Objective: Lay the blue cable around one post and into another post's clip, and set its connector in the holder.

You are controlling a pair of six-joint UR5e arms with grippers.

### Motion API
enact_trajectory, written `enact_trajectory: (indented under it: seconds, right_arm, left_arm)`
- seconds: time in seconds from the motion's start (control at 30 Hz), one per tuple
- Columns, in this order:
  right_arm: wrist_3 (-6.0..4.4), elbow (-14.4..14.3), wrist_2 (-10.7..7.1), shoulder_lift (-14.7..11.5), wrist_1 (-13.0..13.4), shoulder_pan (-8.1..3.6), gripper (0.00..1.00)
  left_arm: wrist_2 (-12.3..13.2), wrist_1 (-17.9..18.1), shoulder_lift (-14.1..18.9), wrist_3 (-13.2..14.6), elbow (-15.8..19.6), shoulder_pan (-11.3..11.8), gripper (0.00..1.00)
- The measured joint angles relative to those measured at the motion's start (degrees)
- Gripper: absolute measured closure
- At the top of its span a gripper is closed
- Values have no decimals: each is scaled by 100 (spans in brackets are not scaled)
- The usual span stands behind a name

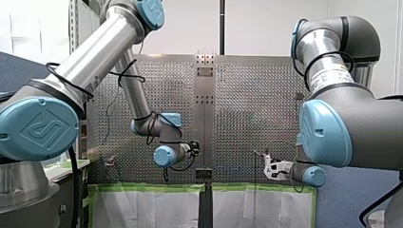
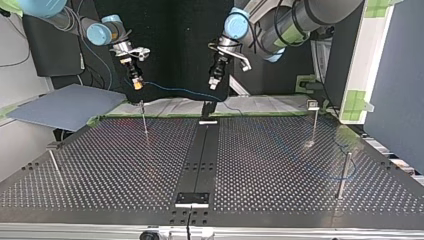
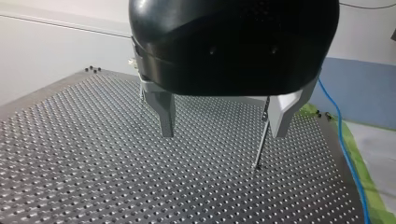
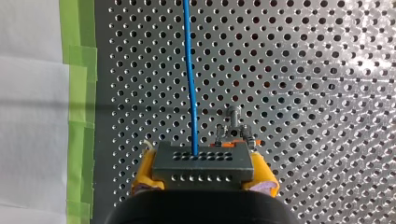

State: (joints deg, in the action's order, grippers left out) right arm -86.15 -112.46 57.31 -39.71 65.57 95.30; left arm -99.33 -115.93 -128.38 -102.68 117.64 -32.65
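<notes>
- Currently my right end effector is clamped, yellow pads on either side, on the grey connector of the blue cable; it hangs above the perforated surface, near the green tape at the edge
- the cable leaves the connector's front face and runs straight ahead of that end effector; just past the connector's corner a post with a clip stands on the surface
- my left end effector is spread wide and holds nothing; its metal fingers hang above the surface, with a thin post showing between them, nearer one finger; the cable passes beside it along the green tape
- in the top view both end effectors hang near the surface's far edge, apart from each other, and the cable sags from the right one towards the left one; a faint blue line seems to lie by the right-hand post there, though it is too dim to be sure
</notes>
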Motion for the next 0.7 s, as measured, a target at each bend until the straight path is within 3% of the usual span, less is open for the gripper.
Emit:
enact_trajectory:
  seconds: [0.7]
  right_arm:
    - [4,7,0,-7,-8,16,100]
  left_arm:
    - [-248,-260,-1092,27,-1029,-315,0]
